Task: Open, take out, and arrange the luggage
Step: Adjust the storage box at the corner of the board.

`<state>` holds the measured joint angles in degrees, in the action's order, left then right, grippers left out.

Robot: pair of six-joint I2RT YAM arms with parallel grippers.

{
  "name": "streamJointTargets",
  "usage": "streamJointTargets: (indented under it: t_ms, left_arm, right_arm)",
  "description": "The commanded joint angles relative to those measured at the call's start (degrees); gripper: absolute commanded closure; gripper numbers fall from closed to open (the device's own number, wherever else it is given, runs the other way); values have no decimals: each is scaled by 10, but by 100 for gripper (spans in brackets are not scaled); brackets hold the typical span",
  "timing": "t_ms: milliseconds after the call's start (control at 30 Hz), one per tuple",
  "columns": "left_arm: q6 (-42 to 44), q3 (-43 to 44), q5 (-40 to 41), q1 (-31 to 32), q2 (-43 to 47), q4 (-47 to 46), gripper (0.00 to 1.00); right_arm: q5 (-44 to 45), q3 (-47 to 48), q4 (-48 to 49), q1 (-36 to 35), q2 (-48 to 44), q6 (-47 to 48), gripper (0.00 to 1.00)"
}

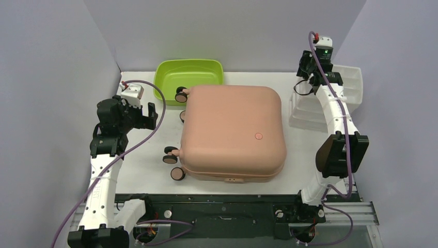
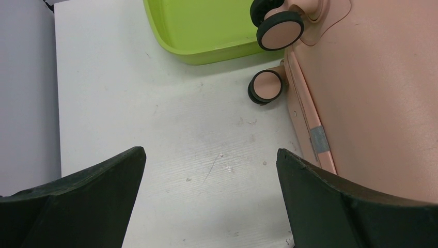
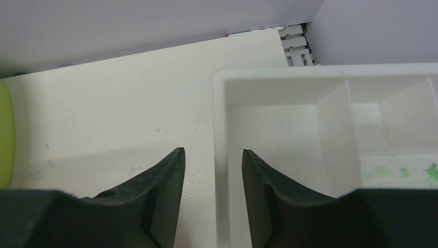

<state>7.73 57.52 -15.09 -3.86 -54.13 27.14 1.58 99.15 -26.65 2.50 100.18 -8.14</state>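
- Luggage [image 1: 232, 129] is lying flat and shut in the middle of the table [image 1: 144, 155]. Its round logo [image 1: 259, 136] is facing up and its caster wheels [image 1: 177, 173] are pointing toward my left arm.
- The far wheel [image 2: 279, 31] is sitting just beside the near rim of the green tub [image 1: 165, 77].
- My left gripper [image 2: 209, 152] is hovering over bare table just beside the suitcase's wheel end. Its fingers [image 2: 98, 186] are standing wide apart and holding nothing.
- My right gripper [image 3: 213, 151] is hanging at the far right, over the white organizer [image 3: 289, 119]. Its fingers [image 3: 165, 186] are standing partly apart, one to each side of the tray's left wall. I'm seeing a gap on both sides, so nothing is being gripped.
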Motion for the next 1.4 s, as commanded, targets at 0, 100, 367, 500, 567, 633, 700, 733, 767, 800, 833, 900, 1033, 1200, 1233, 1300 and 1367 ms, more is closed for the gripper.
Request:
streamJointTargets:
  t_ms: [0,100,367,500,567,633,700,733,767,800,833,900,1033,1200,1233,1300,1367]
  left_arm:
    - [-4,18,2,-3,3,-25,4]
    - [-4,17,1,-3,2,-27,4]
    - [-5,15,-2,-3,7,-29,4]
    - [-5,15,-2,-4,8,-28,4]
    - [-5,15,-2,-3,10,-27,4]
    - [-5,15,-2,-3,11,-27,4]
    - [-5,15,-2,-3,13,-27,4]
    - [-5,15,-2,-3,13,-27,4]
    - [-5,15,-3,-3,13,-28,4]
    - [-5,15,-3,-3,13,-28,4]
    - [-5,16,-4,-3,13,-28,4]
    - [-6,17,-5,-3,12,-28,4]
    - [-6,17,-5,-3,11,-28,4]
    - [-8,19,-2,-2,9,-27,4]
    - [-8,20,2,-2,9,-26,4]
    - [-9,22,7,-3,8,-26,4]
    - [-12,24,13,-3,8,-27,4]
  right_arm:
    - [67,5,0,-21,-7,21,63]
    - [90,-14,3,-38,-10,31,70]
    - [136,-50,10,-43,-20,39,75]
    - [143,-50,5,-43,-18,39,91]
    - [148,-53,1,-43,-21,39,99]
    - [153,-62,-2,-43,-31,37,100]
    - [155,-79,-1,-43,-49,35,100]
    - [156,-86,0,-43,-56,35,100]
    - [154,-102,3,-43,-71,36,100]
    - [152,-111,5,-43,-78,37,100]
    - [145,-127,7,-43,-92,41,100]
    - [133,-149,7,-43,-113,49,100]
    - [129,-197,14,-43,-153,71,100]
    - [120,-233,14,-41,-185,110,100]
    - [119,-235,12,-41,-187,121,100]
    - [115,-240,10,-38,-192,132,100]
    - [110,-243,7,-33,-195,143,100]
